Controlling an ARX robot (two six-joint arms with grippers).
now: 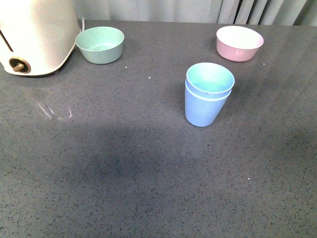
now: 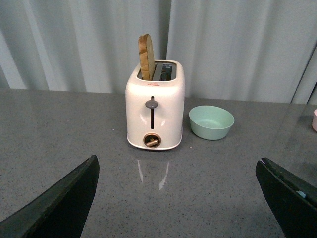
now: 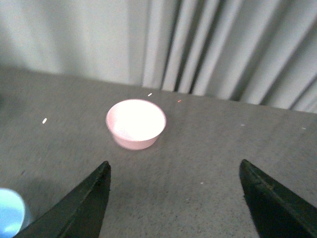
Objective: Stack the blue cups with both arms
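The two blue cups (image 1: 205, 96) stand nested one inside the other, upright on the grey table, right of centre in the front view. A pale blue rim of the cups (image 3: 10, 212) shows at the edge of the right wrist view. Neither arm shows in the front view. My left gripper (image 2: 178, 198) is open and empty above bare table, its fingers (image 2: 64, 198) wide apart. My right gripper (image 3: 173, 203) is open and empty too, its fingers (image 3: 79, 208) wide apart, away from the cups.
A cream toaster (image 1: 34, 34) holding a slice of bread (image 2: 146, 57) stands at the far left. A mint-green bowl (image 1: 100, 44) sits beside it. A pink bowl (image 1: 239, 42) sits at the far right. Grey curtains hang behind the table.
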